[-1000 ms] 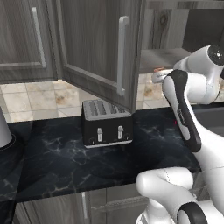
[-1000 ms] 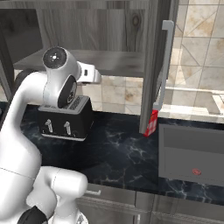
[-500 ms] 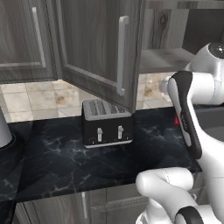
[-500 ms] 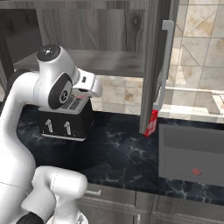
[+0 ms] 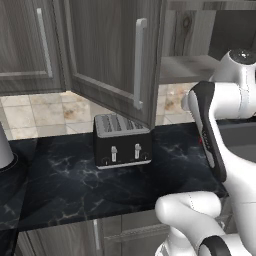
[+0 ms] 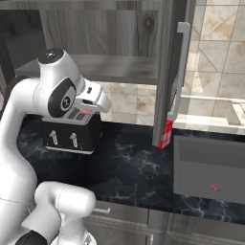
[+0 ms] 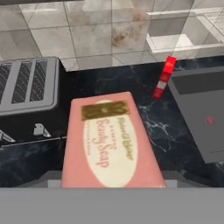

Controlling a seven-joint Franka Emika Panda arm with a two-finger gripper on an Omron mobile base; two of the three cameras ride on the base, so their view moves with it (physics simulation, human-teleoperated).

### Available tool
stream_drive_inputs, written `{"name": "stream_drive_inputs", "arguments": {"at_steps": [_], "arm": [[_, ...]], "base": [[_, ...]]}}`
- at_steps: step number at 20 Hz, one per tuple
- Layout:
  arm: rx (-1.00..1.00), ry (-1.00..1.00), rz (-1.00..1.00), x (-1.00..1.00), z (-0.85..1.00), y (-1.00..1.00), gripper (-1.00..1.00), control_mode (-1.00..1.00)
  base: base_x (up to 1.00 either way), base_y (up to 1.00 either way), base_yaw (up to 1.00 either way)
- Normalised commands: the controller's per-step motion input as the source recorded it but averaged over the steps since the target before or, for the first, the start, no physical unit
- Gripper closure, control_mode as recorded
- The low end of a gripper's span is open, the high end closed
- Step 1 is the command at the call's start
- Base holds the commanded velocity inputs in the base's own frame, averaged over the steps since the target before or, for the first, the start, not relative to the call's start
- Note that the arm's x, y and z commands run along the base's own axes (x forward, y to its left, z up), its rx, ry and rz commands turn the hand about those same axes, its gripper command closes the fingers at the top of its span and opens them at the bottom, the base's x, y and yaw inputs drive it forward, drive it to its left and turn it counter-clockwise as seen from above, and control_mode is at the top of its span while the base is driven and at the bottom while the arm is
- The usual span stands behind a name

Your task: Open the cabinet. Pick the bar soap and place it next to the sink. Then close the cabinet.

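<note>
The bar soap (image 7: 109,140), a pink block with a "Beauty Soap" label, lies close in the hand view, held above the black counter. My gripper (image 6: 89,108) is shut on it, just over the toaster's right end; the soap hides the fingertips. The cabinet (image 6: 119,28) stands open: its left door (image 5: 115,55) swings out over the toaster and its right door (image 6: 166,72) is seen edge-on. The pale shelf (image 6: 119,67) is bare. The sink (image 6: 210,167) lies at the right, well apart from my gripper; its basin (image 7: 199,109) also shows to the soap's right.
A black toaster (image 5: 122,140) stands on the marbled countertop (image 5: 65,185) under the left door. A slim red-and-white box (image 6: 165,134) stands by the sink's left rim, below the right door. Tiled wall (image 7: 87,35) is behind.
The hand has come out of the cabinet and dropped from shelf height to just above the toaster, carrying the soap. The arm's upper joint has risen slightly.
</note>
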Motion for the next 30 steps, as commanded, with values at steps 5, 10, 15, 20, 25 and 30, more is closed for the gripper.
{"name": "stream_drive_inputs", "arguments": {"at_steps": [5, 10, 15, 20, 25, 30], "arm": [[0.00, 0.02, 0.00, 0.00, -0.39, -0.23, 1.00, -1.00], [0.00, 0.06, 0.00, 0.00, -0.49, -0.34, 1.00, -1.00], [0.00, 0.08, 0.00, 0.00, -0.36, -0.31, 1.00, -1.00], [-0.01, 0.12, 0.00, 0.00, -0.31, -0.32, 1.00, -1.00], [-0.03, 0.09, 0.00, 0.03, -0.18, -0.29, 1.00, -1.00], [-0.04, 0.04, 0.00, 0.00, -0.14, -0.24, 1.00, -1.00]], "base": [[0.00, 0.00, 0.00], [0.00, 0.00, 0.00], [0.00, 0.00, 0.00], [0.00, 0.00, 0.00], [0.00, 0.00, 0.00], [0.00, 0.00, 0.00]]}}
